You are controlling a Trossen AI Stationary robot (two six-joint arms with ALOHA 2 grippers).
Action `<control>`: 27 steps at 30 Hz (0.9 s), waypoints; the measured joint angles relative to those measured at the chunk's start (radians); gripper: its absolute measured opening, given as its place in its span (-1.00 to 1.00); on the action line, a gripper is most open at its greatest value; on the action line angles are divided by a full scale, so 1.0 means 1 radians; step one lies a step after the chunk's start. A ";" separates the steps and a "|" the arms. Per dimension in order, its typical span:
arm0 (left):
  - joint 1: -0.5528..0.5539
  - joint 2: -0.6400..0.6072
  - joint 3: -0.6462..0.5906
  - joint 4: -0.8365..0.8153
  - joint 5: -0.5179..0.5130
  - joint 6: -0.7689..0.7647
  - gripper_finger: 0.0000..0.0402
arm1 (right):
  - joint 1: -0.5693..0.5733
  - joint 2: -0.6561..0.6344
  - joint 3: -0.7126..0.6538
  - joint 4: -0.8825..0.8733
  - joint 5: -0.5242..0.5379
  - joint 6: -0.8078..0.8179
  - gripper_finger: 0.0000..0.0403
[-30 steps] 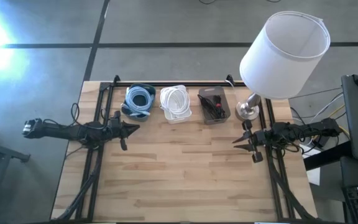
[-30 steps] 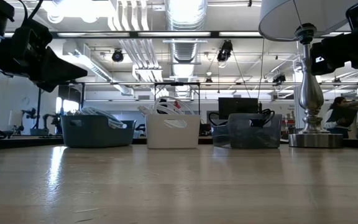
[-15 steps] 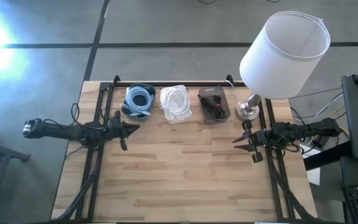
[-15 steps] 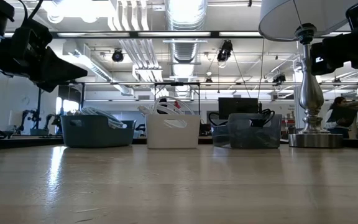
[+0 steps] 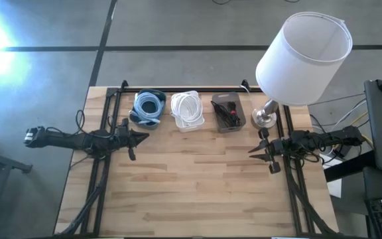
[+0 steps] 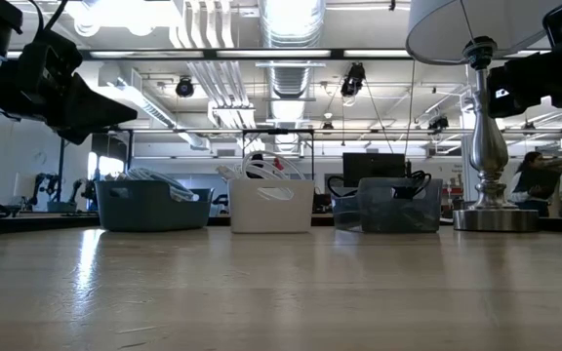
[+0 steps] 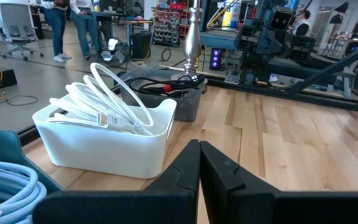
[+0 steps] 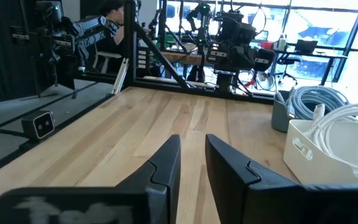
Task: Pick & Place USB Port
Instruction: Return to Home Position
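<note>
USB cables (image 5: 228,111), black: located in the far row. Mid-table (image 5: 191,192): left claw (image 5: 144,135) over the left side, fingers pressed together; right claw (image 5: 252,150) over the right side, fingers a narrow gap apart. Far edge, left to right: teal bin (image 5: 135,118), white bin (image 5: 190,127), black bin (image 5: 243,113) holding the USB cables, lamp (image 5: 304,56).

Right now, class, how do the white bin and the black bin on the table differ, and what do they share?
The white bin holds white cables; the black bin holds black cables with a red part. The white bin stands mid-row; the black bin ends the row beside the lamp. Both are open-topped, at the table's far edge, clear of the left gripper and right gripper.
</note>
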 joint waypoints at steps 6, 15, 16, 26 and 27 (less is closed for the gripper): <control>0.000 0.000 0.000 0.000 0.000 0.000 -0.94 | 0.000 0.000 0.000 0.000 0.000 0.000 -0.63; 0.000 0.000 0.000 0.000 0.000 0.000 -0.94 | 0.000 0.000 0.000 0.000 0.000 0.000 -0.56; 0.000 0.000 0.000 0.000 0.000 0.000 -0.94 | 0.000 0.000 0.000 0.000 0.000 0.000 -0.55; 0.000 0.000 0.000 0.000 0.000 0.000 -0.94 | 0.000 0.000 0.000 0.000 0.000 0.000 -0.61; 0.000 0.000 0.000 0.000 0.000 0.000 -0.94 | 0.000 0.000 0.000 0.000 0.000 0.000 -0.62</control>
